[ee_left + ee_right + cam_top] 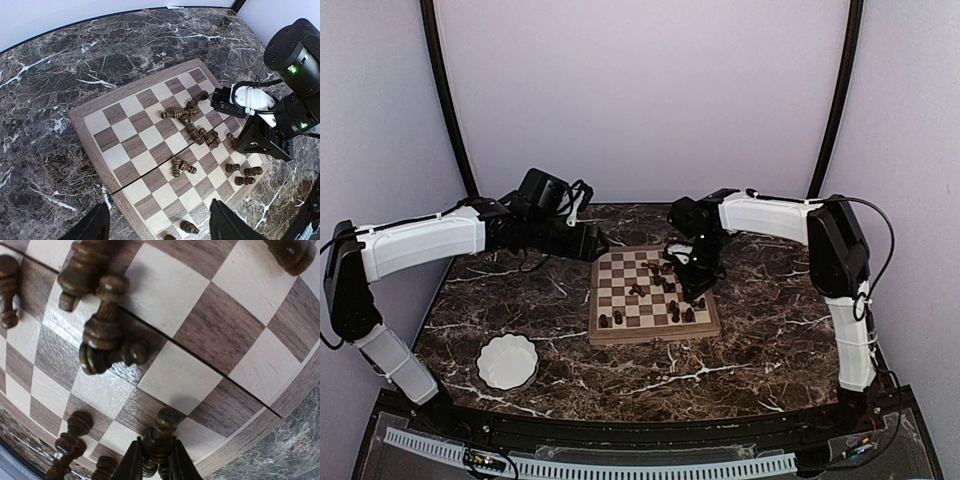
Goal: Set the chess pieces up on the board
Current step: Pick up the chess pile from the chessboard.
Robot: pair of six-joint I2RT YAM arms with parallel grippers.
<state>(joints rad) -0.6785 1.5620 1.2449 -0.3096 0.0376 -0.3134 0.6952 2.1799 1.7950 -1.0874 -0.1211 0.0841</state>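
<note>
The wooden chessboard [655, 335] lies mid-table. Several dark chess pieces lie tipped in its middle [660, 275], and a few stand along its near row [610, 319]. My right gripper [692, 285] hovers low over the board's right side and is shut on a dark chess piece [167, 420], held just above a square near the rim [295, 390]. My left gripper [598, 243] is open and empty above the board's far left corner. In its wrist view the fingers [95, 225] frame the board [80, 112], with tipped pieces [181, 166] in between.
A white scalloped bowl [508, 362] sits at the near left of the dark marble table [760, 350]. The right arm's gripper [260, 140] shows over the board's edge in the left wrist view. Curved dark poles stand at the back.
</note>
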